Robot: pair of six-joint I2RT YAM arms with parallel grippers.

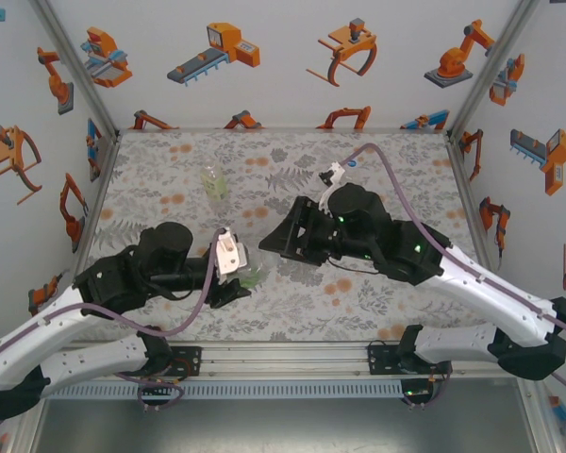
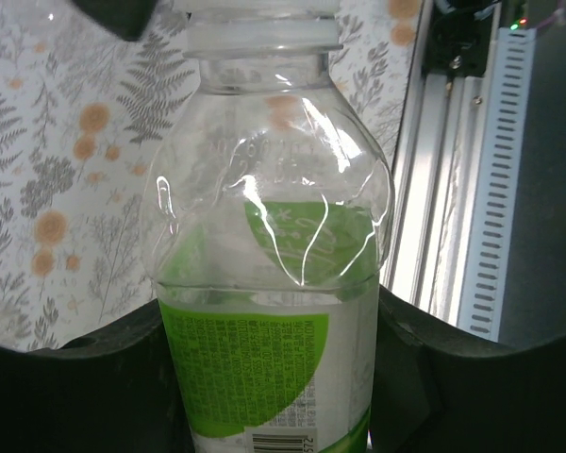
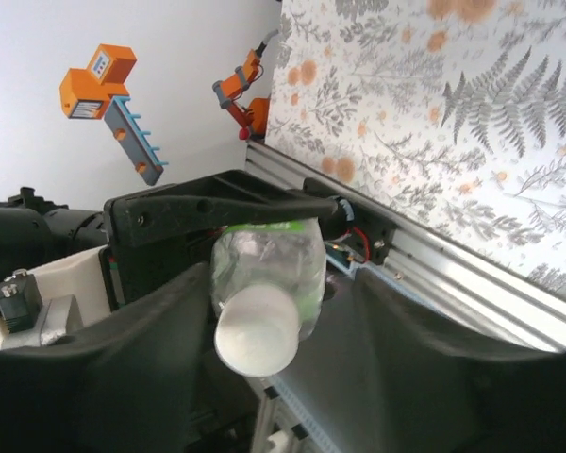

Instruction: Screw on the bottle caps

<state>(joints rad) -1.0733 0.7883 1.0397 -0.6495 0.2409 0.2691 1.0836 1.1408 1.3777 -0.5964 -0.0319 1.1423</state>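
Note:
My left gripper (image 2: pixel 269 363) is shut on a clear bottle (image 2: pixel 264 245) with a green label, clamped round its lower body. In the top view this bottle (image 1: pixel 253 276) is held high over the table, near its middle, in the left gripper (image 1: pixel 241 285). A white cap (image 3: pixel 257 340) sits on the bottle's neck and points at the right wrist camera. My right gripper (image 3: pixel 274 373) is open around that cap, with a clear gap on its right side. From above, the right gripper (image 1: pixel 281 241) faces left toward the bottle.
A second small clear bottle (image 1: pixel 215 181) stands at the back of the floral table mat, left of centre. An aluminium rail (image 1: pixel 283 360) runs along the near edge. Side walls (image 1: pixel 57 142) with robot pictures close in the table.

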